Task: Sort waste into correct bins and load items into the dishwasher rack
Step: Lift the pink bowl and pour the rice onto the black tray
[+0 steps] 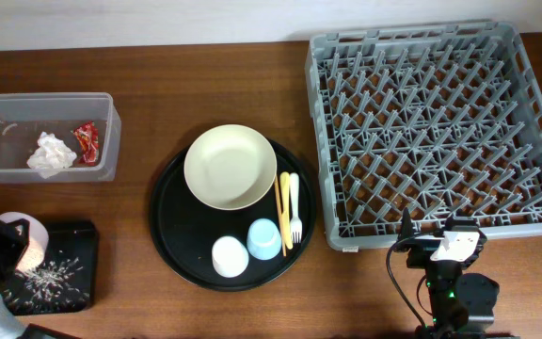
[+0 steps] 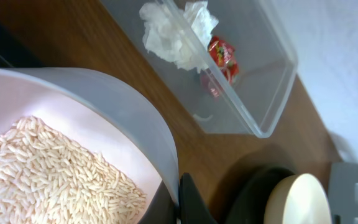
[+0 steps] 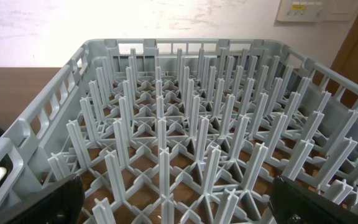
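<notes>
My left gripper [image 1: 3, 247] is shut on the rim of the small pink bowl [image 1: 26, 235], which is tilted over the shallow black tray [image 1: 78, 235]. Rice grains [image 1: 50, 278] lie in that tray. In the left wrist view more grains [image 2: 55, 168] sit inside the bowl [image 2: 104, 106], with my finger [image 2: 188, 199] on its rim. The clear tub [image 1: 106, 141] holds the paper wad [image 1: 52, 153] and the red wrapper [image 1: 87, 141]. My right gripper [image 1: 440, 247] is open and empty at the front edge of the grey rack [image 1: 440, 122], with its pegs [image 3: 185, 124] ahead.
The round black tray [image 1: 172, 221] carries the cream bowl [image 1: 231, 167], white cup [image 1: 230, 256], light-blue cup [image 1: 264, 238], yellow fork [image 1: 285, 207], cream fork [image 1: 294, 202] and a thin orange stick [image 1: 277, 202]. It stands between the bins and the rack.
</notes>
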Controlling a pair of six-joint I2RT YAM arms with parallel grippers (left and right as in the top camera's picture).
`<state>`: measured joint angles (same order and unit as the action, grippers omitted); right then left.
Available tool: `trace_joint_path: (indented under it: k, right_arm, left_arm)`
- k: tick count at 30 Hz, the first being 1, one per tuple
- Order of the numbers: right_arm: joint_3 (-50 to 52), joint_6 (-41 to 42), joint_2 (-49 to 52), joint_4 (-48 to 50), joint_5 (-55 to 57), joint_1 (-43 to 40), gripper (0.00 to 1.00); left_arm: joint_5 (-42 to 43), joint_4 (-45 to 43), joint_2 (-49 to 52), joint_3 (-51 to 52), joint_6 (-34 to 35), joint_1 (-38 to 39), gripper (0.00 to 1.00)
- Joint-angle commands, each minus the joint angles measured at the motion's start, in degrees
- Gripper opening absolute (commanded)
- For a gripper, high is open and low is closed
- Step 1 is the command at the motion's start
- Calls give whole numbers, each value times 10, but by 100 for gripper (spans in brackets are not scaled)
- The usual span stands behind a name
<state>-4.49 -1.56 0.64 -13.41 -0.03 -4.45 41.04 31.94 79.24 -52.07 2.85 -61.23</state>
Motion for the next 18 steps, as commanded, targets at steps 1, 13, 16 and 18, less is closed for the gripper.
trace_joint_path:
  k: [1,13,16,18]
  right_arm:
    - [4,1,-3,-2,3,3,98]
    - [4,1,-3,-2,3,3,98]
    - [4,1,-3,-2,3,3,98]
    - [4,1,-3,-2,3,3,98]
  left_arm:
    - [72,-25,-2,21,-12,-27,0]
    - [362,-136,-1,151,-99,-127,0]
    - [425,-137,-1,162,-104,-147,1]
    - [491,-135,-1,171,-156,-151,1]
